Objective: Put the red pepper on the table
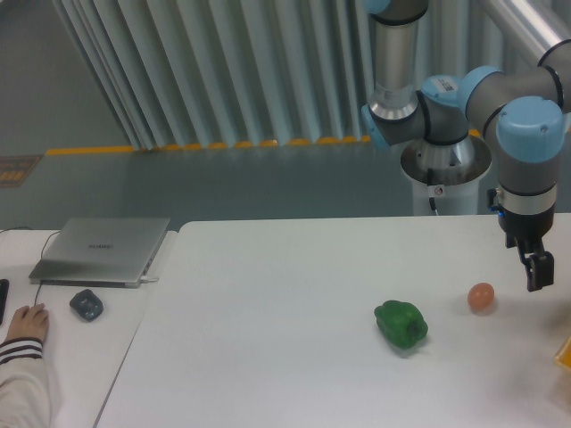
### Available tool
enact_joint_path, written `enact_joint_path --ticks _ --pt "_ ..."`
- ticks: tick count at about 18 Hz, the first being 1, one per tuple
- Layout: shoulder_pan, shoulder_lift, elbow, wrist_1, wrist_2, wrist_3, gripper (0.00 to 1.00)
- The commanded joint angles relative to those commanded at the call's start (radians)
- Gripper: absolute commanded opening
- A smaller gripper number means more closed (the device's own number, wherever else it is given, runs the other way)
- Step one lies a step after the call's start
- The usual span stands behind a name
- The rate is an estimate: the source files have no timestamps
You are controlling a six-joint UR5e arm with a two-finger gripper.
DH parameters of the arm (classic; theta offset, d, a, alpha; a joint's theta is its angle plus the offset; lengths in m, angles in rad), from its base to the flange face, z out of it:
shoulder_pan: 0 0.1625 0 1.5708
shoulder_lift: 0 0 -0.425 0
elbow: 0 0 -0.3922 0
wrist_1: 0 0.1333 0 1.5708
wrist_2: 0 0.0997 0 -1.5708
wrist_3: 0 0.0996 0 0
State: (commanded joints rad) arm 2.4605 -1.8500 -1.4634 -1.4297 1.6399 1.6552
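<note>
The red pepper is out of view. My gripper (535, 275) hangs at the far right, well above the large white table (268, 339), with nothing visible between its dark fingers. I see it from the side, so I cannot tell whether the jaws are open or shut. It is just right of and above the small orange-brown egg-like ball (481, 297).
A green bell pepper (401, 325) lies on the table left of the ball. A yellow-orange object (564, 353) is cut off by the right edge. On the smaller desk at left are a closed laptop (100, 251), a mouse (86, 305) and a person's hand (27, 325).
</note>
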Motion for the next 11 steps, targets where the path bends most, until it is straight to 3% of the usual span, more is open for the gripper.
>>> enact_joint_path --ticks 8,11 --pt "-0.002 0.006 -0.026 0.008 -0.012 0.009 1.00" --pt "-0.003 0.029 -0.077 0.104 -0.014 0.000 1.00"
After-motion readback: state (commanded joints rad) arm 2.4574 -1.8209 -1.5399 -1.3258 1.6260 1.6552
